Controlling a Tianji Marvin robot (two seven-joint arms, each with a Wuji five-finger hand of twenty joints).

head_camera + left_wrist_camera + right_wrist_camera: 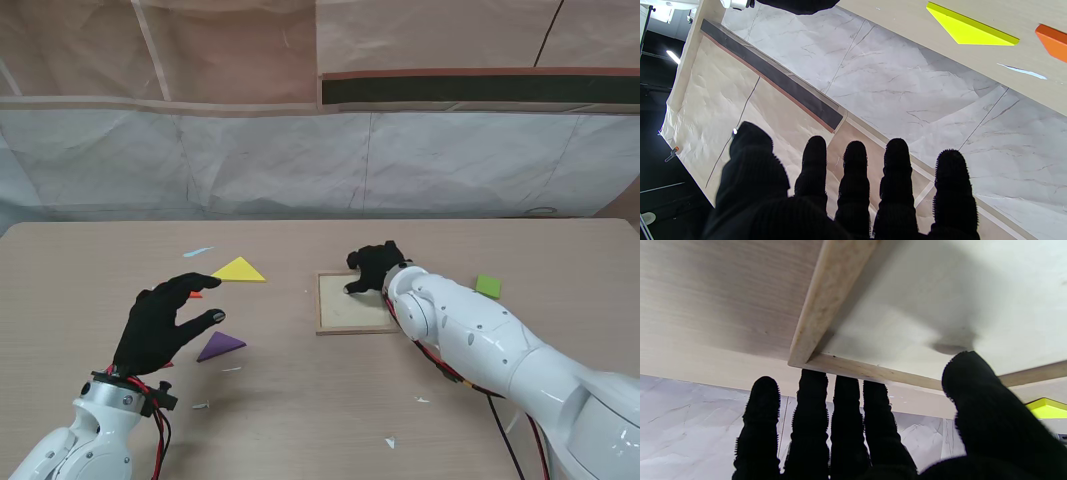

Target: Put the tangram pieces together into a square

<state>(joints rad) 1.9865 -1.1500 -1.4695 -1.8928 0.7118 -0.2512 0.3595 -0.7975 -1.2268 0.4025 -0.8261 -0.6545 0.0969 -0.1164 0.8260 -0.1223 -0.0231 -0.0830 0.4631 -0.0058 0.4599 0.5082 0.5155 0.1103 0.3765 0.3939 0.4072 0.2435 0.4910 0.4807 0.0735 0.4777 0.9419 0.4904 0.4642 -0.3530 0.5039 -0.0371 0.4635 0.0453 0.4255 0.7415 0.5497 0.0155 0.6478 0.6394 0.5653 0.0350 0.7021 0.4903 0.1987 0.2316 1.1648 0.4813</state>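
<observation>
1. Stand view: left hand (160, 322) sat in the lower left of the frame, fingers spread and holding nothing (the wrist view showed all five fingers (853, 180) apart over open air).
2. Right hand (376, 266) sat at frame centre over the far right corner of the wooden tray (340, 312); fingers stretched out, nothing in them, thumb over the tray's pale floor (contact unclear).
3. Yellow triangle (240, 270) lay flat left of the tray, well apart from it.
4. Purple triangle (219, 346) lay nearer to me, just beside the left hand.
5. Orange piece (1053, 40) was mostly hidden behind the left fingers.
6. Green piece (489, 286) lay right of the tray.
</observation>
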